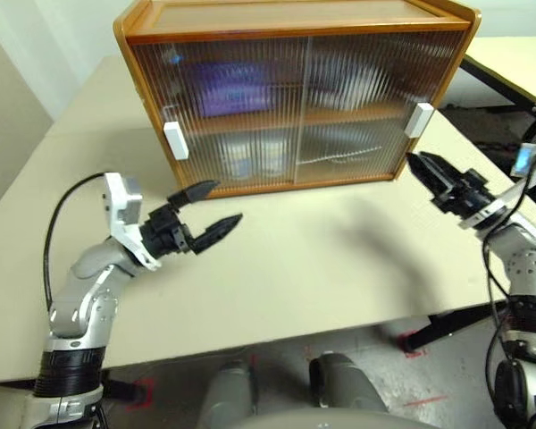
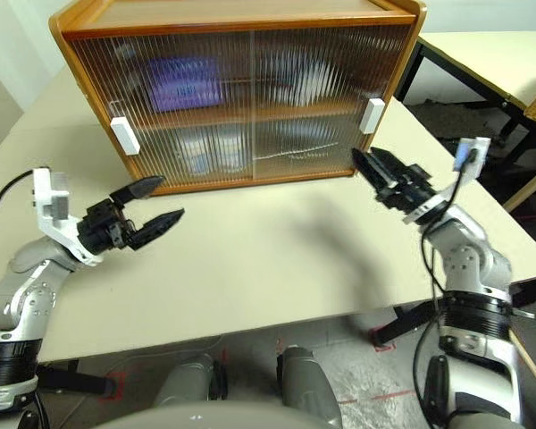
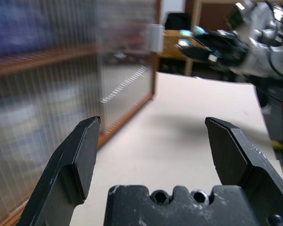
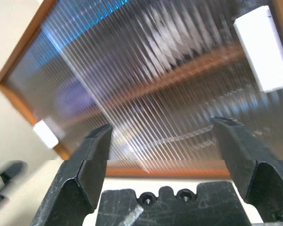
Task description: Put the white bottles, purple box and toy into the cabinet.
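**Op:** Both doors on the cabinet look shut. Purple box sits on the top shelf behind the L door, roughly 11 o'clock from surface centre. Pale squat blurs on the lower shelf, prob. the white bottles, but the ribbed panel smears them. Toy: can't pick it out through the panels.

**Spotter:** Hands?

**Op:** Left hand spread wide, nothing in it, hovering over the surface at approx 8 o'clock, short of the L handle. Right hand also gaping, empty, at 3 o'clock, just beside the R handle, not touching it as far as I can tell.

**Spotter:** If you need to reopen, how does it handle?

**Op:** My guess: doors are thin, light plastic, slick and ribbed, so no grip on the panel itself. Hook or pinch the white handle block, push along the track, keep it gentle or the panel flexes. Cabinet is stiff wood, heavy enough to stay put, I'd think. The box is soft, would squash; pinch across the short side. Bottles rigid, light, smooth, so take them at the ribbed lid.
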Tool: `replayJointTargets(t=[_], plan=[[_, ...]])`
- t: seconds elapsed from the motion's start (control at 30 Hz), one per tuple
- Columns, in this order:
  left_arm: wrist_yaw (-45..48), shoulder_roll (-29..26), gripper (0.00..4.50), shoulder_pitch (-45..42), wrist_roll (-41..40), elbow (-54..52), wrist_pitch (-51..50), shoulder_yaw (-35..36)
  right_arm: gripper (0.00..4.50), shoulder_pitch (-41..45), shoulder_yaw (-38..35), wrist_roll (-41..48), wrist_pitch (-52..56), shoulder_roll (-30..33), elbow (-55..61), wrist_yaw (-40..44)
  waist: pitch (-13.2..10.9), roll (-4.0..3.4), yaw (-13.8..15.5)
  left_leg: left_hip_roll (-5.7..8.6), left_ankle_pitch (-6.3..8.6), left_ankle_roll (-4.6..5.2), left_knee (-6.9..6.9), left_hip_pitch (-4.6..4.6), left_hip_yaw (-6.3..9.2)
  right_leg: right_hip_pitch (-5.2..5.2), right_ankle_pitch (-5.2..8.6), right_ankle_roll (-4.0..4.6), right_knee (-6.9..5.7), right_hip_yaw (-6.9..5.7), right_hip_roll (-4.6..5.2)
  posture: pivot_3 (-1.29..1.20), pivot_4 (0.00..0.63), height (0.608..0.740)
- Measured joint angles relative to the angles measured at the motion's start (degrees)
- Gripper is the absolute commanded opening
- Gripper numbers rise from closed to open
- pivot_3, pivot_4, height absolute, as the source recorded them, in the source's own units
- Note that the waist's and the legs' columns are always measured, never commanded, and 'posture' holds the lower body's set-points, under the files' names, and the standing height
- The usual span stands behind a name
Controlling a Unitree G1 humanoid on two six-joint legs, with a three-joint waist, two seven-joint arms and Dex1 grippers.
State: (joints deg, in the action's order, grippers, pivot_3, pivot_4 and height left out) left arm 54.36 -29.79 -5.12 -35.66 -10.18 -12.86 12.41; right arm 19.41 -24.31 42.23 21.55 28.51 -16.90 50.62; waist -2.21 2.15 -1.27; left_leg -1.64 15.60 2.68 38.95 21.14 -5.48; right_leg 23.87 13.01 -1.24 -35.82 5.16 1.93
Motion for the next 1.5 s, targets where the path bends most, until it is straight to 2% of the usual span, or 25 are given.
replayJointTargets(t=[0.2,0.33,0.47,0.63,0.77,1.1,1.23,1.5], plan=[[-7.8,-2.9,4.50,3.3,5.9,7.2,0.6,4.9,4.49,-0.3,-3.5,-3.2,-8.3,2.7,-11.2,3.8,0.0,0.02,0.5,-0.06,0.15,-0.26,-0.06,-0.71,0.00,-0.55,0.09,0.15,-0.03,0.00,-0.06,0.14,0.000,0.740],[-14.3,-2.7,4.50,4.1,9.0,12.1,1.0,7.5,4.49,-0.3,-3.5,-5.9,-13.0,2.9,-17.7,4.0,-0.1,0.10,0.9,-0.06,0.20,-0.35,-0.07,-0.72,-0.02,-0.55,0.08,0.13,-0.03,-0.02,0.01,0.16,0.015,0.740],[-21.9,-2.1,4.50,2.7,9.5,18.4,0.9,12.1,4.49,2.8,-1.7,-13.6,-23.1,4.8,-30.6,1.2,-0.3,0.18,1.0,-0.04,0.21,-0.36,-0.07,-0.71,-0.07,-0.53,0.08,0.11,-0.02,-0.03,0.09,0.15,0.032,0.740],[-24.8,-2.1,4.50,0.3,11.3,21.4,1.0,11.9,4.49,9.9,-1.7,-16.0,-29.9,5.3,-38.2,-1.2,-0.4,0.20,0.9,-0.06,0.23,-0.40,-0.13,-0.70,-0.08,-0.53,0.09,0.14,-0.01,-0.02,0.08,0.13,0.011,0.740],[-26.9,-0.3,4.50,-0.4,13.0,22.8,3.3,11.7,4.49,10.6,-4.3,-15.7,-30.9,8.2,-44.4,-0.6,-0.2,0.34,1.6,0.02,0.29,-0.51,-0.54,-0.72,-0.07,-0.51,0.15,0.37,0.08,-0.06,0.20,0.15,0.000,0.740],[-30.9,2.1,4.50,-0.5,17.0,25.0,8.7,10.4,4.49,14.0,-5.8,-15.9,-33.1,10.2,-51.0,1.3,-0.1,0.43,2.4,0.00,0.29,-0.50,-0.84,-0.78,-0.08,-0.48,0.20,0.47,0.17,-0.05,0.16,0.25,0.001,0.740],[-32.7,2.1,4.50,-0.1,17.7,24.7,10.1,11.7,4.49,16.0,-5.5,-17.2,-33.4,12.4,-51.4,1.9,0.0,0.51,3.4,-0.02,0.30,-0.52,-0.84,-0.78,-0.08,-0.48,0.20,0.47,0.18,-0.06,0.16,0.25,0.011,0.740],[-36.3,4.2,4.50,1.7,17.8,19.4,10.6,11.8,4.49,17.5,-4.7,-18.3,-32.7,12.5,-51.8,5.8,-0.1,0.68,5.8,-0.05,0.32,-0.55,-0.86,-0.75,-0.06,-0.46,0.20,0.48,0.25,-0.10,0.24,0.29,0.026,0.740]])
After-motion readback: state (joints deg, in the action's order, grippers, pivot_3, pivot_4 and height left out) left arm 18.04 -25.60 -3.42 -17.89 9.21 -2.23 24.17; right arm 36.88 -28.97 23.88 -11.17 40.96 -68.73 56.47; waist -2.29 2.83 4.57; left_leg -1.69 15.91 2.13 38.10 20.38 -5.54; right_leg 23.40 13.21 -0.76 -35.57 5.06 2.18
